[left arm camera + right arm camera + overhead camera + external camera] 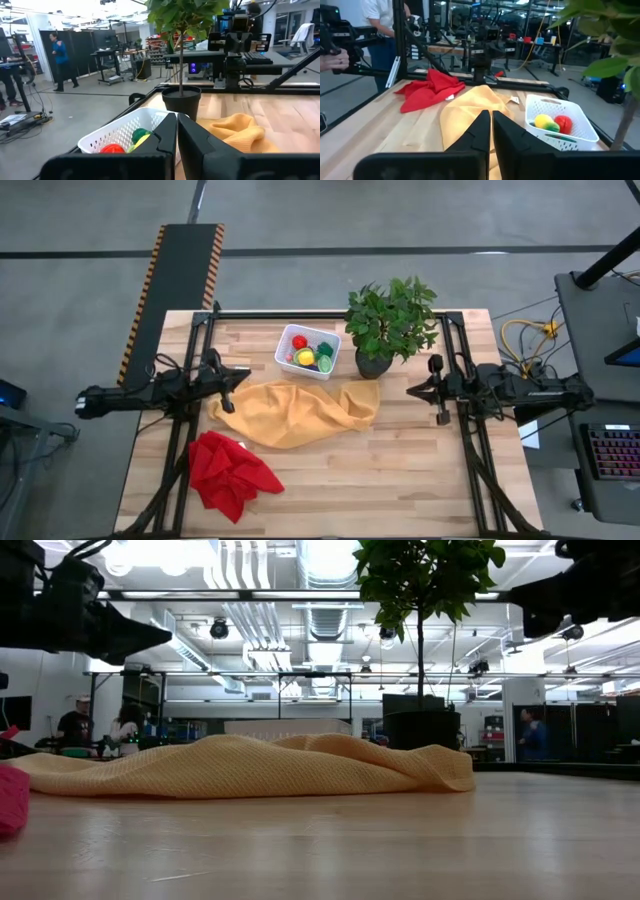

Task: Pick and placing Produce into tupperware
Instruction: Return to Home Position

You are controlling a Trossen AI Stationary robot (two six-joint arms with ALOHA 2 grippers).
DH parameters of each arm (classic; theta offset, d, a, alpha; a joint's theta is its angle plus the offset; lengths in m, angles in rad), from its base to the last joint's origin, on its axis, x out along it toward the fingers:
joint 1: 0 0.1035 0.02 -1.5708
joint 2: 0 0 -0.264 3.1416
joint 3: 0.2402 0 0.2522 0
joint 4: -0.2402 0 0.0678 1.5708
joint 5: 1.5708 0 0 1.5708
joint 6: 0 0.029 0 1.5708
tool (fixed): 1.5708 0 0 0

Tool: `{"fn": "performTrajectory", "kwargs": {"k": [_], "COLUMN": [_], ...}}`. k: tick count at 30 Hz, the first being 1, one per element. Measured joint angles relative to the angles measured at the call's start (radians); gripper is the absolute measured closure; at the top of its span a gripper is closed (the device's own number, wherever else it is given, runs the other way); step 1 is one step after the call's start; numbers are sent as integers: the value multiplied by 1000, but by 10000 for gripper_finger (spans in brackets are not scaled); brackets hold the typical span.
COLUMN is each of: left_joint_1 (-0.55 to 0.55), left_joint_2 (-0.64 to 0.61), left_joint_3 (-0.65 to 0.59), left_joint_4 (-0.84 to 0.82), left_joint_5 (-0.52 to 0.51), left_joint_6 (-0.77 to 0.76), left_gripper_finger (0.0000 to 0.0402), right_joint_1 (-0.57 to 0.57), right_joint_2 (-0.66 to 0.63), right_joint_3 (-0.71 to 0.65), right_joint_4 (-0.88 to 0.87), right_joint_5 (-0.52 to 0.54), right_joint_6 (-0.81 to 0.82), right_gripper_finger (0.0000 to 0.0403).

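A red cloth [230, 472] lies crumpled at the left front corner of the wooden table [400, 470], nearer the front edge than the left gripper [176, 117] and off to its side. That gripper hangs above the table at the left edge, pointing inward. Its two fingers are drawn together with only a thin slit between them and nothing held. Just ahead of these jaws, and partly beneath their tips, spreads a yellow cloth [300, 410], which fills the middle of the table between the two grippers.

The tupperware [283, 345], a white perforated bin, stands ahead of the left jaws and off toward the far edge of the table, just past the yellow cloth's far edge. The produce [311, 352] lies inside it: a red piece, a yellow one and green ones bunched together, well apart from either pair of jaws.

Beside the bin, a leafy plant [390, 320] stands in a black pot [372, 365]. The pot sits between the bin and the right jaws.

The right gripper [490, 114] hangs above the table at the right edge, pointing inward toward the left one. Its fingers are likewise closed to a narrow slit and empty. From these jaws, the bin lies ahead and to the far side, past the pot.
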Motion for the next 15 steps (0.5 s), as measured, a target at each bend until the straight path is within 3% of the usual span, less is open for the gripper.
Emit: {"fn": "performTrajectory", "kwargs": {"k": [15], "left_joint_1": [0], "left_joint_2": [23], "left_joint_3": [-2], "left_joint_4": [-8], "left_joint_5": [47], "left_joint_6": [-3], "left_gripper_finger": [401], "right_joint_1": [0], "right_joint_2": [-162], "right_joint_3": [-83], "right_joint_4": [-53], "right_joint_5": [4], "right_joint_6": [47], "right_gripper_finger": [394]}}
